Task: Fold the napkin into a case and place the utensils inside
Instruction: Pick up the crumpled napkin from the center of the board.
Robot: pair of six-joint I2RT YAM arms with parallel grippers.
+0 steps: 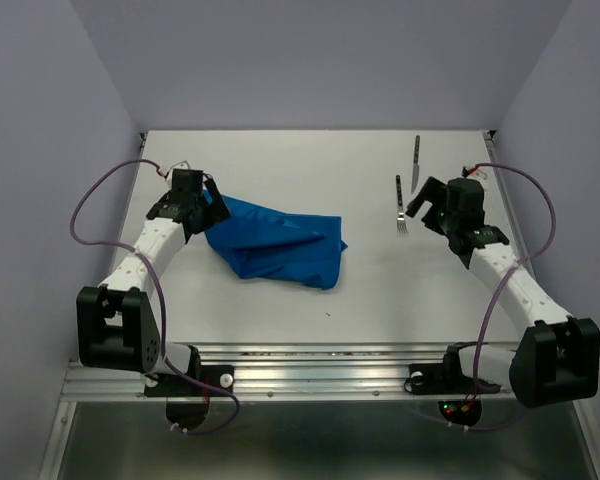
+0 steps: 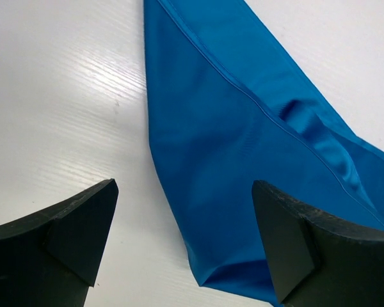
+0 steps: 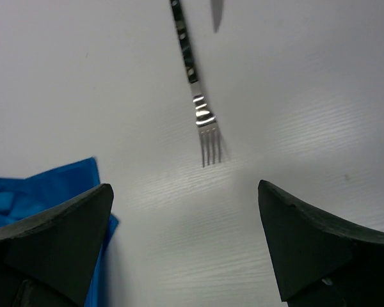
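From where I stand, the left arm reaches forward from its base at the near edge, elbow bent. Its end effector (image 1: pixel 210 205) hangs low over the left end of the napkin (image 1: pixel 280 245), jaws spread wide and gripping nothing. The right arm stretches forward the same way on the other side. Its end effector (image 1: pixel 423 207) is turned inward just beside the fork (image 1: pixel 401 212), also gaping wide and empty. The napkin lies loosely bunched on the worktop (image 1: pixel 280 165), a little left of centre and not folded into any neat shape. The fork and the knife (image 1: pixel 416 163) rest well apart from it at the far right, the knife just beyond the fork. The left wrist camera adds what the overhead view cannot: a stitched hem runs along the napkin (image 2: pixel 230 160), and the cloth's narrow end sits between the open fingers (image 2: pixel 83 224), under one of them, though I cannot tell if that finger touches it. The right wrist camera shows the fork (image 3: pixel 192 77) with its tines pointing back toward the end effector (image 3: pixel 184 187). It also shows only the tip of the knife (image 3: pixel 216 16) at the top edge, and a corner of the napkin (image 3: pixel 38 185) at the lower left.
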